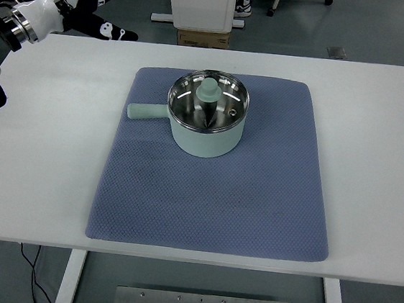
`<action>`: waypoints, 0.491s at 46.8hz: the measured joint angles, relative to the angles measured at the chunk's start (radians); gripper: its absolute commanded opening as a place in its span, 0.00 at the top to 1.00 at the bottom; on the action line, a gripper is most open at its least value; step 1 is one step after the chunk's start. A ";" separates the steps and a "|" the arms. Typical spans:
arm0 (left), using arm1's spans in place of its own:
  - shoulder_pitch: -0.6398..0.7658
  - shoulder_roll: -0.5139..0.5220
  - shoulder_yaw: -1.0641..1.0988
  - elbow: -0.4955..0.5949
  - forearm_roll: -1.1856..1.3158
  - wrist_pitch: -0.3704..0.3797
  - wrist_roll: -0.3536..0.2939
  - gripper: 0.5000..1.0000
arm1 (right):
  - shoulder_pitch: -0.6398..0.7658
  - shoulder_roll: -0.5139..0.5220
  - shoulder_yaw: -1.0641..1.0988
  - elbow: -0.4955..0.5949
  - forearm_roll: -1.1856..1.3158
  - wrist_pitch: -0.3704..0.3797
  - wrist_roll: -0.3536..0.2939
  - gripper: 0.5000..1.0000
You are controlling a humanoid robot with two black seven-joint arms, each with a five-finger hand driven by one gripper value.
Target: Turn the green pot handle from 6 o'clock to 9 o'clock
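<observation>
Top view
Table [381,163]: white, spans the frame's full width.
Mat [212,196]: blue-grey, textured, lies flat in the middle of the table.
Pot [207,134]: pale green, stands on the far half of the mat, well apart from every mat edge but the far one, which it is close to.
Lid [209,101]: glass with a steel rim, seated on the pot; its green knob sits in the centre.
Handle [147,111]: points to the picture's left (the 9 o'clock side), lying over the mat.
Left hand [112,4]: up at the far left corner, above the table's far edge, well apart from the pot; dark fingers look loosely spread and hold nothing, though they are small and partly cut off.
Box [203,39]: cardboard, on the floor beyond the table.
</observation>
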 measured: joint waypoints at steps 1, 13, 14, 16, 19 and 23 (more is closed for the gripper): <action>0.004 -0.008 0.000 0.014 -0.015 0.000 0.000 0.00 | 0.000 0.000 0.000 0.000 0.000 0.000 0.000 0.00; 0.058 -0.123 -0.004 0.192 -0.246 0.002 0.000 0.00 | 0.000 0.000 0.000 0.000 0.000 0.000 0.000 0.00; 0.060 -0.133 -0.005 0.210 -0.263 0.002 0.000 0.00 | 0.000 0.000 0.000 0.000 0.000 0.000 0.000 0.00; 0.067 -0.160 -0.008 0.241 -0.302 0.003 0.000 0.00 | 0.000 0.000 0.000 0.000 0.000 0.000 0.000 0.00; 0.085 -0.210 -0.011 0.294 -0.363 0.006 0.000 0.00 | 0.000 0.000 0.000 0.000 0.000 0.000 0.000 0.00; 0.104 -0.267 -0.015 0.356 -0.429 0.023 0.000 0.00 | 0.000 0.000 0.000 0.000 0.000 0.000 0.000 0.00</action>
